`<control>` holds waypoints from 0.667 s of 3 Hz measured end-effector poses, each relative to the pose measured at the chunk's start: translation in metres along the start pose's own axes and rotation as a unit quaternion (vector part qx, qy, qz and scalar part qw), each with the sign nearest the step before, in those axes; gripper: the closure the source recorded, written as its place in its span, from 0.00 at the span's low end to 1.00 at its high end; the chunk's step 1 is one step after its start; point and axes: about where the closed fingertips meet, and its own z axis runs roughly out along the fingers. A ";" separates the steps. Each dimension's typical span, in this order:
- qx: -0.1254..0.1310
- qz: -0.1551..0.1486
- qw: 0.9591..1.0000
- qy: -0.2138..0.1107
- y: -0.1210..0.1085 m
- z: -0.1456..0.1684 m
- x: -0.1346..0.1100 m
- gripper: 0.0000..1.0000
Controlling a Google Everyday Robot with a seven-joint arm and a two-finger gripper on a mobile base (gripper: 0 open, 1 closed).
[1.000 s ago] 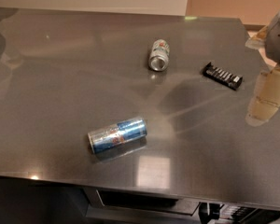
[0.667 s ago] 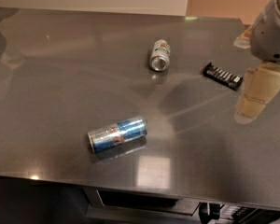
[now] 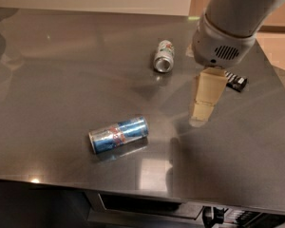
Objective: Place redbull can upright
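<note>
The redbull can (image 3: 118, 134), slim, blue and silver with red markings, lies on its side on the grey steel table (image 3: 61, 80), near the front left of centre. My gripper (image 3: 203, 113) hangs from the white arm above the table, to the right of the can and well apart from it. It holds nothing that I can see.
A shorter silver can with green and red marks (image 3: 164, 56) lies on its side further back. A dark snack bar (image 3: 237, 81) lies at the right, partly hidden behind my gripper. The table's front edge runs along the bottom.
My arm has swung in from the right edge towards the middle of the table, closer to the redbull can. Both cans have stayed where they were.
</note>
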 end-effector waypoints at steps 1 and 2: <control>-0.032 -0.048 0.998 -0.011 0.009 0.037 -0.039 0.00; -0.061 -0.097 0.993 -0.018 0.016 0.075 -0.068 0.00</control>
